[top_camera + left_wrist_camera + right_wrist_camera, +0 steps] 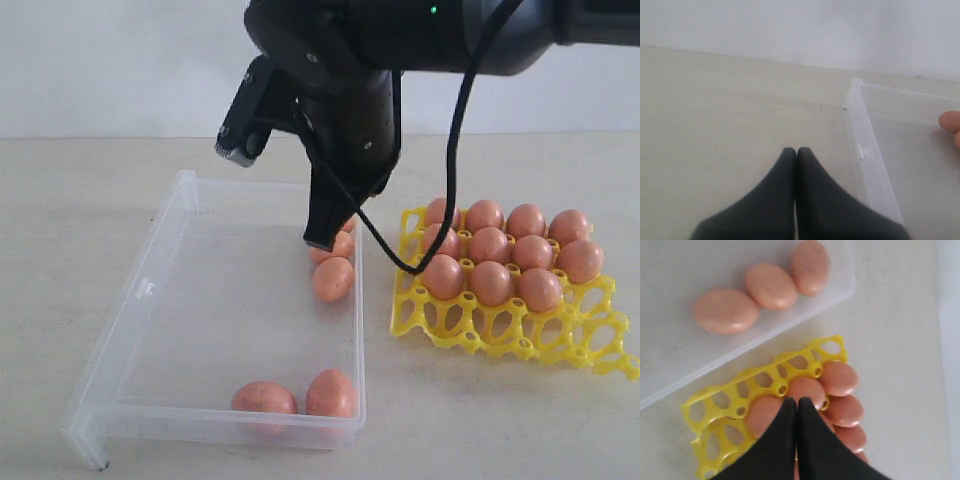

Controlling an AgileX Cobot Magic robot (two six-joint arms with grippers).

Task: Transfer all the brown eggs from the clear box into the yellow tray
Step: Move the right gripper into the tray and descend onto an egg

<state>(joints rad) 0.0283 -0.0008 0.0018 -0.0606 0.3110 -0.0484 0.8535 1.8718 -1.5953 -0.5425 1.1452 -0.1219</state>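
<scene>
Beige tabletop (500, 430): clear box (230, 310), five brown eggs (333, 279) (yellow tray (560, 345): eleven).

The brown eggs (333, 279) are covered by smooth, matt, faintly speckled shells. The clear box (128, 318) is formed of transparent, slightly glossy plastic, the yellow tray (520, 345) of smooth plastic. The fingers (770, 200) are finished matt black. The desk (500, 420) is surfaced pale and matt.
</scene>
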